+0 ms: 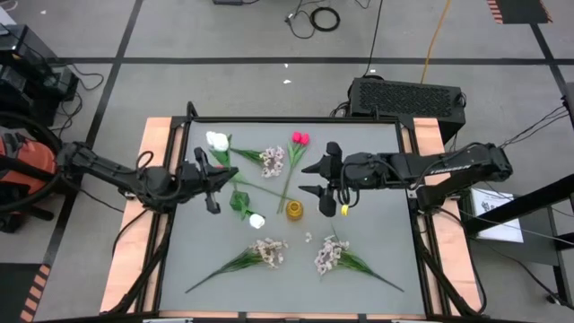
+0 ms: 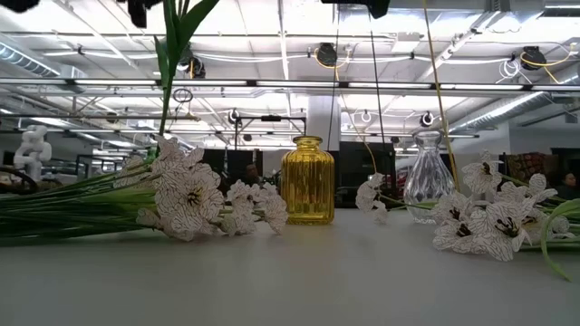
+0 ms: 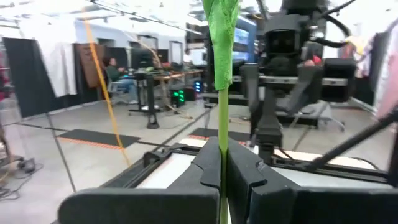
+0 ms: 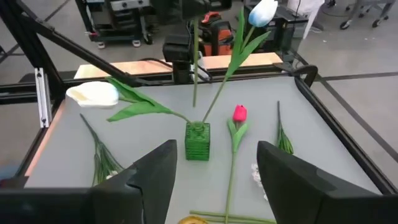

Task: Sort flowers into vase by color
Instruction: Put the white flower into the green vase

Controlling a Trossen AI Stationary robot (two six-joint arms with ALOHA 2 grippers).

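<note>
A green stem (image 3: 222, 124) is clamped by the left gripper (image 1: 212, 182). The right gripper (image 1: 317, 177) is held partly open beside the yellow vase (image 1: 294, 210), nothing gripped

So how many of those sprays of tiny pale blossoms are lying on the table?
3. One spray lies beside the pink-red tulip; a left spray and a right spray lie past the yellow vase. The arms might hide more.

Amber vase (image 2: 307, 180) and clear vase (image 2: 428, 177): ribbed glass, glossy; green vase (image 4: 198, 142) ribbed, translucent too. Table (image 1: 377, 224) top is matt grey and smooth, with a pale wood-look border at 3 and 9 o'clock. Flower stem (image 3: 222, 112) looks matt green plastic; gripper fingers (image 3: 252, 180) are matt black plastic
</note>
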